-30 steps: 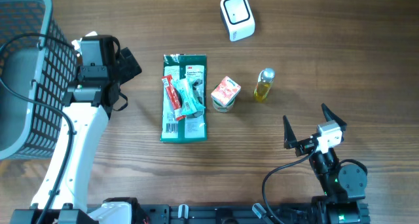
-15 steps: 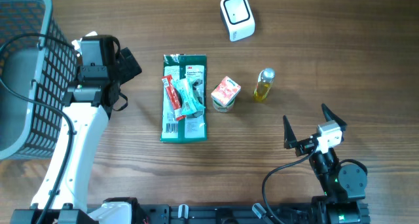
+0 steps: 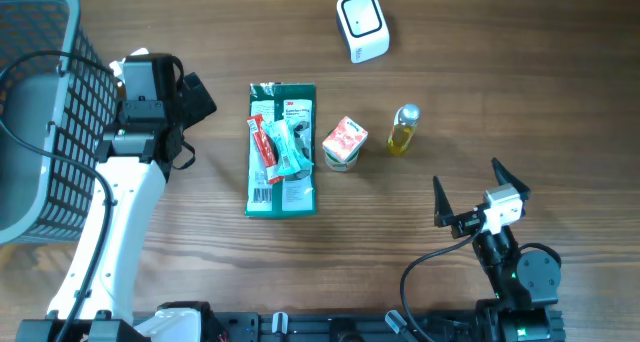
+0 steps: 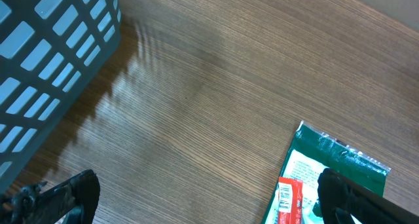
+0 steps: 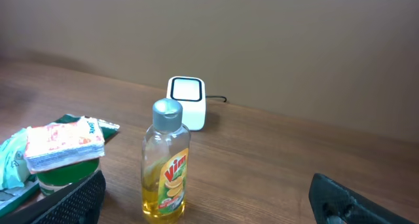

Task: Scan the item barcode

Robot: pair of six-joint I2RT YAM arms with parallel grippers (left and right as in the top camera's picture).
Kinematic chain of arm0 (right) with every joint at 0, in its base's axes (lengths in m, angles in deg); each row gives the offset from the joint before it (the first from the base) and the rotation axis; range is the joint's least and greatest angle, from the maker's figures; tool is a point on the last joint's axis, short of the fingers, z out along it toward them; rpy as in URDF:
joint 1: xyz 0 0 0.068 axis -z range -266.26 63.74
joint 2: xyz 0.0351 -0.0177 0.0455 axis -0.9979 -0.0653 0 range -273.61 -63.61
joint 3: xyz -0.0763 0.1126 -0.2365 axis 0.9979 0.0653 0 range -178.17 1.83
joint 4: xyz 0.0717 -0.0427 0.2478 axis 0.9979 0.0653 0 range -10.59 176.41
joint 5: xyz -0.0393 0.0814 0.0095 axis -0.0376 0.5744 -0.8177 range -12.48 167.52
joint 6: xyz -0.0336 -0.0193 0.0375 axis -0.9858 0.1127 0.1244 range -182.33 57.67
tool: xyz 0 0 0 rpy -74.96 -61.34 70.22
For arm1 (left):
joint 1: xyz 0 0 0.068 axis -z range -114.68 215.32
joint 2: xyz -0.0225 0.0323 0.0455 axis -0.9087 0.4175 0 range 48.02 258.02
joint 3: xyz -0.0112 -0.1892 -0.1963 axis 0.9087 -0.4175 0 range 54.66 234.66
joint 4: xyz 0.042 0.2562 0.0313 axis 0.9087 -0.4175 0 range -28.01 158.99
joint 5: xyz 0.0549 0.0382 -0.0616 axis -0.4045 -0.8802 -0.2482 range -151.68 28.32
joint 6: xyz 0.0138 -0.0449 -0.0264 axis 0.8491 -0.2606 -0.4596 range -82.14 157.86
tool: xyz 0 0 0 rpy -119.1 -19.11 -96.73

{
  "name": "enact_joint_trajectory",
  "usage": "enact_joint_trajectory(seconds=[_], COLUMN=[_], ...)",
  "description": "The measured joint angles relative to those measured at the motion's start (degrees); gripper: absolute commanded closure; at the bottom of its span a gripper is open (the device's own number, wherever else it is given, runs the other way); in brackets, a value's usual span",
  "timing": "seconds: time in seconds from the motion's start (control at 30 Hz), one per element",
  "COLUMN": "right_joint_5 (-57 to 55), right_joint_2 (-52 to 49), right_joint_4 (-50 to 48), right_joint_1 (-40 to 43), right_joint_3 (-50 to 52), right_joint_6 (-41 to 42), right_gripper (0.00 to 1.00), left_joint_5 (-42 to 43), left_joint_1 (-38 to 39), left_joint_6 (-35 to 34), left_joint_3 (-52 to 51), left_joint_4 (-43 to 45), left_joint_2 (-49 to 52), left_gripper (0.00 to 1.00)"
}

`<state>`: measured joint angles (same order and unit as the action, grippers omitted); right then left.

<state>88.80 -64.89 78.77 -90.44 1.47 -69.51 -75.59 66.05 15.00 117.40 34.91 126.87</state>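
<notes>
A brown wooden table (image 3: 520, 72) fills the overhead view. At its far left corner stands a large grey mesh basket (image 3: 40, 132). Just right of the basket, a white robot arm (image 3: 115, 212) reaches from the near edge toward the far side; its left gripper (image 4: 206, 201) has its two black fingers spread wide over bare wood, holding nothing. Near the middle of the table lies a flat green packet (image 3: 300, 122), long side running near to far, well apart from both grippers. At the near right, the right gripper (image 3: 466, 174) points toward the far side with its fingers also spread wide and empty. A white box-shaped scanner (image 3: 362, 24) sits at the far edge, right of centre, with a cable leading away behind it. Just right of the green packet stands a round green-lidded tub with a small pink-and-red carton on top, and just right of that an upright clear bottle (image 3: 403, 129) of yellow liquid with a grey cap. On the green packet rest a thin red sachet (image 3: 262, 140) and a teal sachet (image 3: 288, 152), side by side.
</notes>
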Motion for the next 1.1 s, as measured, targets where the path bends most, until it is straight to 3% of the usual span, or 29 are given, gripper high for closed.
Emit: enact_joint_trajectory(seconds=[0.2, 0.47, 0.57, 0.67, 0.83, 0.93, 1.03, 1.1], right_joint_5=[-0.42, 0.28, 0.31, 0.33, 3.04, 4.76, 11.96, 14.14], right_joint_2=[0.00, 0.00, -1.62, -12.17, -39.41, -54.40, -64.08, -68.26], right_joint_4=[0.00, 2.97, 12.11, 24.37, 50.60, 59.01, 60.67, 61.92], right_joint_1=[0.00, 0.00, 0.00, 0.02, 0.02, 0.00, 0.11, 0.11], right_joint_3=[0.00, -3.93, -17.99, -36.96, -69.59, -84.83, -90.23, -90.16], right_joint_6=[0.87, 18.12, 24.11, 25.44, 22.12, 19.85, 18.84, 19.58], right_gripper=[0.00, 0.00, 0.00, 0.00, 0.00, 0.00, 0.01, 0.09], left_joint_5=[0.00, 0.00, 0.00, 0.00, -0.22, -0.33, -0.39, -0.39], left_joint_1=[0.00, 0.00, 0.00, 0.00, 0.00, 0.00, 0.00, 0.00], left_joint_6=[0.00, 0.00, 0.00, 0.02, 0.02, 0.02, 0.02, 0.02], left_joint_3=[0.00, 0.00, 0.00, 0.00, 0.00, 0.00, 0.00, 0.00], left_joint_4=[0.00, -0.02, 0.00, -0.07, -0.04, -0.17, -0.17, -0.17], left_joint_2=[0.00, 0.00, 0.00, 0.00, 0.00, 0.00, 0.00, 0.00], left_gripper=[0.00, 0.00, 0.00, 0.00, 0.00, 0.00, 0.00, 0.00])
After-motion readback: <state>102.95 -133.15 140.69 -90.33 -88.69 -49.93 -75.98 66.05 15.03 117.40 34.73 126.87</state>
